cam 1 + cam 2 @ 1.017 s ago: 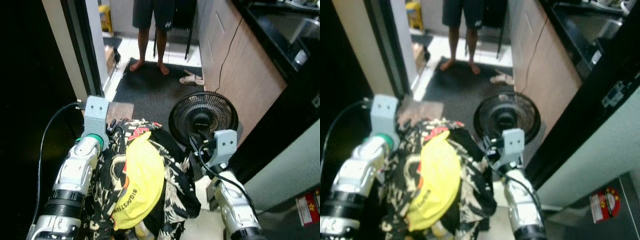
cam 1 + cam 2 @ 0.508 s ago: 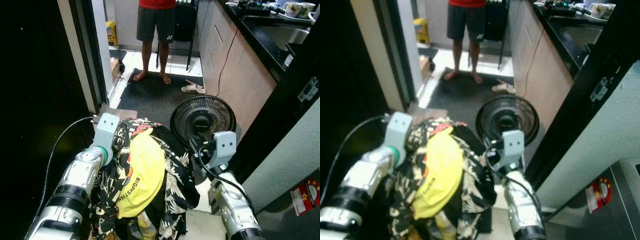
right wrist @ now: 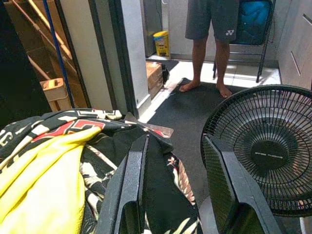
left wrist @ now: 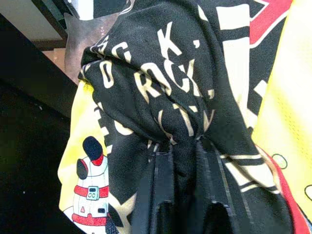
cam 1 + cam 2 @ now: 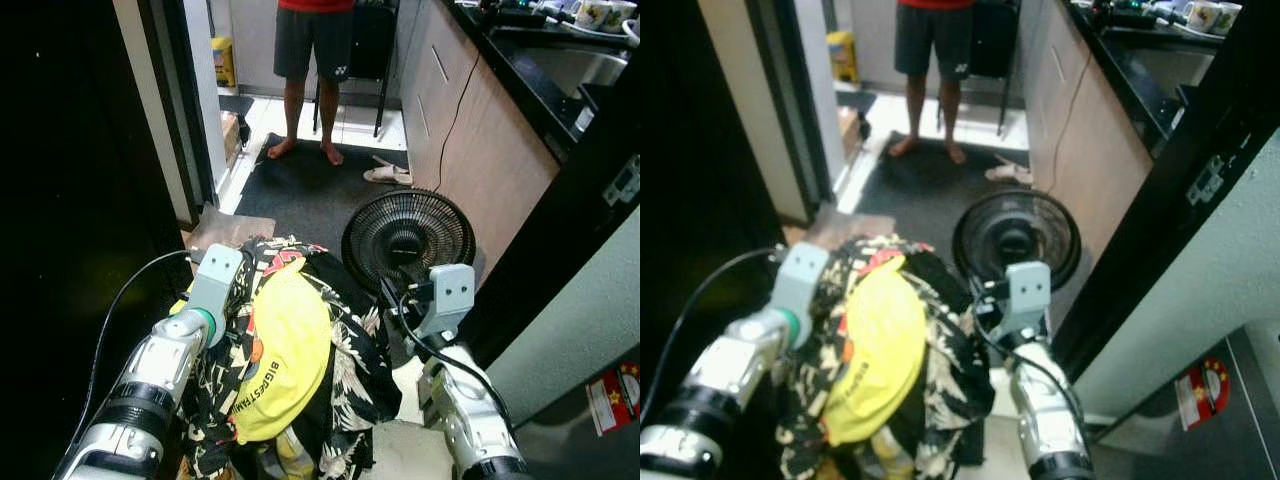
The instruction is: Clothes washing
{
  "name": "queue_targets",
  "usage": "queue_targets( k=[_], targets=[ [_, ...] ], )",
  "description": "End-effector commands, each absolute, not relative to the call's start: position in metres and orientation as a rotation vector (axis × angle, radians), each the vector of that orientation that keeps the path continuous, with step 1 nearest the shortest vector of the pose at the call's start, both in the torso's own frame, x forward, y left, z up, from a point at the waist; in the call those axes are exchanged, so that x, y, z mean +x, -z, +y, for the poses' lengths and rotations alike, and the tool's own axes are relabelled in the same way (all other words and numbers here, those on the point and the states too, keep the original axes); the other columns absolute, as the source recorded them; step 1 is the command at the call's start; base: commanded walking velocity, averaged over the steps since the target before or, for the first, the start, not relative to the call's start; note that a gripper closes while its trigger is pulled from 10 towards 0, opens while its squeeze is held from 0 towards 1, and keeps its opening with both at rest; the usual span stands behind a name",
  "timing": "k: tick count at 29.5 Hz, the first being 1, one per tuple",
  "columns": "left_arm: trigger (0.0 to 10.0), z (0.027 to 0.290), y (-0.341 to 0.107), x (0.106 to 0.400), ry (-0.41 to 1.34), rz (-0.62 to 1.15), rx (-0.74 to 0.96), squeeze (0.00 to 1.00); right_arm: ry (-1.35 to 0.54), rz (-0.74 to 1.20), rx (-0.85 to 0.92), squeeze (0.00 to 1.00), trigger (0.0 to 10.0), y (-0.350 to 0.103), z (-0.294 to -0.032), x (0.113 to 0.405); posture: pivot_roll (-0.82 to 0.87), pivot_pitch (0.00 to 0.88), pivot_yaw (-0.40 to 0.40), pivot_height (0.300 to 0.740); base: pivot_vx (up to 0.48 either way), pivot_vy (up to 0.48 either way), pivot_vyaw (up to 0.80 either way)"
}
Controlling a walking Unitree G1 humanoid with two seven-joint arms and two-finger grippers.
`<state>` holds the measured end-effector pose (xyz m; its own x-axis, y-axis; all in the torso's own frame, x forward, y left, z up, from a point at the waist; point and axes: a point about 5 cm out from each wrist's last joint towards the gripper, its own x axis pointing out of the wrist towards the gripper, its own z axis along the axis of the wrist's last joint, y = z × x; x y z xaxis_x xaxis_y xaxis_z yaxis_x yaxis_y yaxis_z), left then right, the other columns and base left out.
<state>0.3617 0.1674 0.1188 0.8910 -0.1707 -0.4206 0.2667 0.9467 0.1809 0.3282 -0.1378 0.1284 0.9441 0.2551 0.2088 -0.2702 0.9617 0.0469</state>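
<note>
Left gripper (image 4: 178,146) clamps clothes bundle (image 5: 290,350); fan (image 5: 408,235) just beside.

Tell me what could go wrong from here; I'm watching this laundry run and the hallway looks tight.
The left claw pinches just one fold of the black patterned shirt; the yellow garment merely lies draped on top and could slide off. The right claw is open, holding nothing, and the bundle rests in a pile. A floor fan stands directly ahead and could snag trailing cloth. A person stands barefoot on the mat beyond it.
</note>
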Motion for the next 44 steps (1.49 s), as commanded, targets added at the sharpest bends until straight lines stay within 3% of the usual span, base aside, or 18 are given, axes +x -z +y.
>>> queue_targets(
  k=[1, 4, 6, 7, 12, 13, 15, 17, 18, 19, 25, 31, 44],
  targets=[
    [0.0, 0.170, -0.102, 0.354, 0.225, 0.482, 0.245, 0.00, -0.255, -0.194, 0.085, 0.00, 10.0, -0.125, -0.140, 0.327, 0.00, 0.099, 0.017, 0.740, 0.000, 0.000, 0.00],
    [0.0, 0.169, -0.109, 0.356, 0.218, 0.443, 0.239, 0.00, -0.249, -0.204, 0.088, 0.00, 10.0, -0.127, -0.141, 0.327, 0.00, 0.097, 0.019, 0.740, 0.000, 0.000, 0.00],
    [0.0, 0.165, -0.126, 0.358, 0.219, 0.334, 0.223, 0.00, -0.245, -0.220, 0.091, 0.00, 10.0, -0.132, -0.141, 0.328, 0.00, 0.097, 0.019, 0.740, 0.000, 0.000, 0.00],
    [0.0, 0.161, -0.148, 0.360, 0.218, 0.193, 0.199, 0.00, -0.245, -0.234, 0.093, 0.00, 10.0, -0.136, -0.141, 0.329, 0.00, 0.097, 0.019, 0.740, 0.000, 0.000, 0.00],
    [0.0, 0.157, -0.172, 0.360, 0.214, 0.037, 0.173, 0.00, -0.244, -0.250, 0.095, 0.00, 10.0, -0.140, -0.141, 0.329, 0.00, 0.097, 0.019, 0.740, 0.000, 0.000, 0.00],
    [10.0, 0.150, -0.204, 0.357, 0.238, -0.111, 0.090, 0.00, -0.249, -0.282, 0.100, 0.00, 10.0, -0.149, -0.140, 0.330, 0.00, 0.096, 0.019, 0.740, 0.000, 0.000, 0.00],
    [10.0, 0.150, -0.204, 0.357, 0.238, -0.111, 0.090, 0.00, -0.249, -0.282, 0.100, 0.00, 10.0, -0.149, -0.140, 0.330, 0.00, 0.096, 0.019, 0.740, 0.000, 0.000, 0.00],
    [10.0, 0.128, -0.278, 0.339, 0.337, -0.440, 0.030, 0.00, -0.265, -0.394, 0.115, 0.00, 10.0, -0.182, -0.135, 0.332, 0.00, 0.092, 0.015, 0.740, 0.000, 0.000, 0.00],
    [10.0, 0.128, -0.278, 0.339, 0.337, -0.440, 0.030, 0.00, -0.265, -0.394, 0.115, 0.00, 10.0, -0.182, -0.135, 0.332, 0.00, 0.092, 0.015, 0.740, 0.000, 0.000, 0.00],
    [10.0, 0.115, -0.311, 0.325, 0.390, -0.586, 0.030, 0.00, -0.271, -0.452, 0.120, 0.00, 10.0, -0.199, -0.132, 0.333, 0.00, 0.092, 0.015, 0.740, 0.000, 0.000, 0.00],
    [10.0, 0.097, -0.359, 0.302, 0.480, -0.764, 0.014, 0.00, -0.275, -0.563, 0.132, 0.00, 10.0, -0.232, -0.129, 0.331, 0.00, 0.080, 0.018, 0.740, 0.000, 0.000, 0.00],
    [10.0, 0.091, -0.371, 0.293, 0.586, -0.750, -0.160, 0.00, -0.259, -0.641, 0.152, 0.00, 10.0, -0.253, -0.133, 0.327, 0.00, 0.072, 0.023, 0.740, 0.000, 0.000, 0.00],
    [10.0, 0.095, -0.354, 0.296, 0.598, -0.653, -0.172, 0.00, -0.222, -0.647, 0.195, 0.00, 10.0, -0.261, -0.140, 0.326, 0.00, 0.058, 0.028, 0.740, 0.000, 0.000, -0.66]
  ],
)
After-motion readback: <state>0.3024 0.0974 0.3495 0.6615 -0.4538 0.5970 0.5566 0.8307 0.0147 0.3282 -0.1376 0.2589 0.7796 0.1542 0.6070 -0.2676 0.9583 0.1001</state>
